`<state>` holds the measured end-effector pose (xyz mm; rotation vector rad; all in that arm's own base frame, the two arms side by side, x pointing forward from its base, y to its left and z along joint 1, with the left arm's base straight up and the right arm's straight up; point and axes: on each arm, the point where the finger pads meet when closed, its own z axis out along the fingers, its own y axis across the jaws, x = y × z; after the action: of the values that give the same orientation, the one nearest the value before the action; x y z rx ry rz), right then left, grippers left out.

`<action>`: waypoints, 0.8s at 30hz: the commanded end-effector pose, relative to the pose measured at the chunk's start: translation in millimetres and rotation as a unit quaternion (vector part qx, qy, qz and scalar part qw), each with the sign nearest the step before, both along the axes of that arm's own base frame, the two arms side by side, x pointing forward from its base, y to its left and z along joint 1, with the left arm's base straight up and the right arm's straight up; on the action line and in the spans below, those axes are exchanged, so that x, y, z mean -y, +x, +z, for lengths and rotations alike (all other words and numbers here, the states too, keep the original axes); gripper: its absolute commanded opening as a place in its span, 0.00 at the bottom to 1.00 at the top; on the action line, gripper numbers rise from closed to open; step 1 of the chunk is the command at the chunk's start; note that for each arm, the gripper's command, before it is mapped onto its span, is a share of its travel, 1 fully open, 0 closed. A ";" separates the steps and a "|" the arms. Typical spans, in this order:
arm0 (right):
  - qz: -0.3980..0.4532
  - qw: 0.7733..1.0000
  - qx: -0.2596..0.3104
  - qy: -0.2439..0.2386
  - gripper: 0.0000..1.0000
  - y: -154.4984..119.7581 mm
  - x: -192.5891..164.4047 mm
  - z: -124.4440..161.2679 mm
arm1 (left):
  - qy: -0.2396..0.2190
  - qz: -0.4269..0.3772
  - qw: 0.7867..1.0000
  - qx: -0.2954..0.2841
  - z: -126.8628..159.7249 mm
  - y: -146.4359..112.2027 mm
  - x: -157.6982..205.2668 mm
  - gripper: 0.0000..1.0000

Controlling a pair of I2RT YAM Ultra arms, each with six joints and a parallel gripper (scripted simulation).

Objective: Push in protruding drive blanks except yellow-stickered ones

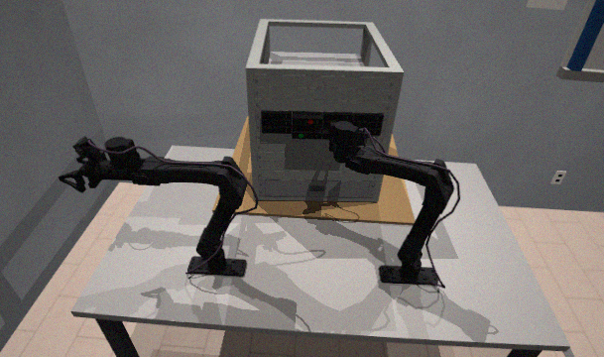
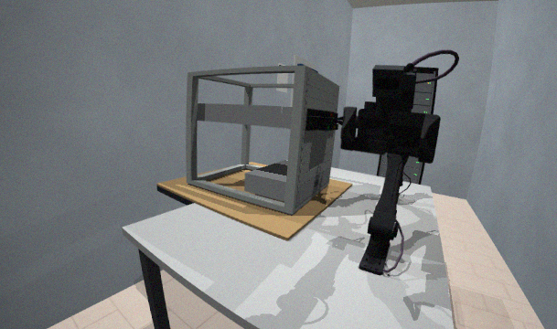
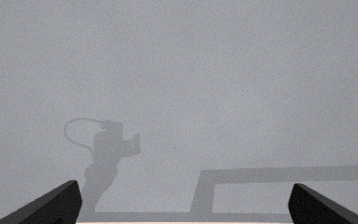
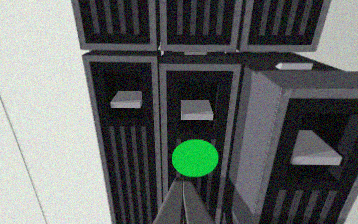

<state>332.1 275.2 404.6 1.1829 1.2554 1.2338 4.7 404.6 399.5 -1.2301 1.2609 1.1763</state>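
We have the rack (image 1: 326,89) (image 2: 298,137) upright on a wooden board (image 1: 396,210) (image 2: 278,228) atop the bench (image 1: 262,307) (image 2: 187,238). The right end effector (image 1: 326,130) (image 2: 341,121) (image 4: 182,188) has its fingers together, at the green-dotted blank (image 4: 195,110). That blank appears nearly level with its left neighbour (image 4: 126,100); latching cannot be confirmed. Immediately right of the fingertips, one blank (image 4: 312,145) protrudes and remains to be pushed, unless stickered. The left end effector (image 1: 73,180) (image 3: 184,191), well apart from the rack, has its fingers apart, with nothing between them.

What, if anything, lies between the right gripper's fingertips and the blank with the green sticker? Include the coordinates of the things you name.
In the right wrist view, nothing shows between the right gripper (image 4: 183,181) and the green-stickered blank (image 4: 195,110).
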 end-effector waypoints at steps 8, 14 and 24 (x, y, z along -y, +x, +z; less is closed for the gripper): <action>-0.001 1.000 0.003 0.006 0.00 7.6 0.4 10.1 | 0.026 0.005 1.000 0.004 16.4 -2.5 6.7 1.00; -0.001 1.000 0.005 0.009 0.00 6.8 2.2 12.8 | 0.026 0.005 1.000 0.004 16.4 -2.5 6.7 1.00; -0.001 1.000 0.003 0.006 0.00 10.2 0.4 10.1 | 0.026 0.005 1.000 0.004 16.4 -2.5 6.7 1.00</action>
<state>334.1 275.7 403.0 1.1812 1.2597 1.2315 4.7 404.6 399.5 -1.2301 1.2609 1.1763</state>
